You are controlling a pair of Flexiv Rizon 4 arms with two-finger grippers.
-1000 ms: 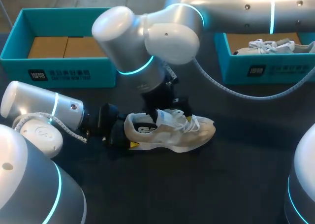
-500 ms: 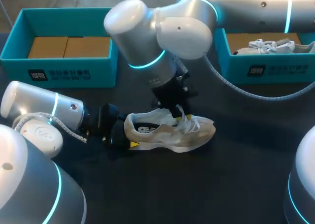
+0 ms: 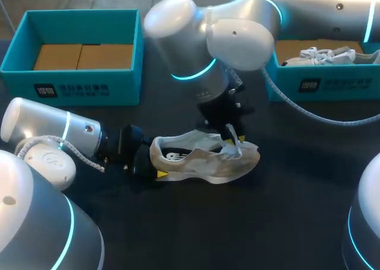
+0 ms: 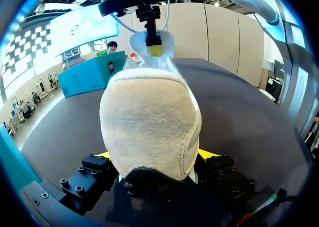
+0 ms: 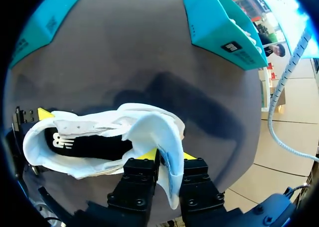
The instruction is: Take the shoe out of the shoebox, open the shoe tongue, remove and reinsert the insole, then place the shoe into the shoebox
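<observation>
A beige and white shoe (image 3: 205, 162) stands upright on the dark table (image 3: 285, 210), toe to the right. My left gripper (image 3: 153, 162) is shut on its heel. In the left wrist view the heel (image 4: 149, 122) fills the space between the fingers of that gripper (image 4: 154, 157), a yellow tip showing on each side. Coming from the upper right, my right gripper (image 3: 233, 138) is shut on the white tongue (image 3: 236, 145) and holds it lifted off the laces. The right wrist view shows the tongue (image 5: 159, 132) pinched in that gripper (image 5: 167, 157) and the dark inside of the shoe (image 5: 89, 147).
A teal shoebox (image 3: 77, 87) with brown cardboard inside stands at the back left. A second teal shoebox (image 3: 320, 85) at the back right holds another white shoe (image 3: 323, 56). Bare table lies in front of the shoe.
My right gripper went from open over the laces to shut on the tongue. It then moved right, towards the toe, drawing the tongue up. The left arm and the heel stayed put.
</observation>
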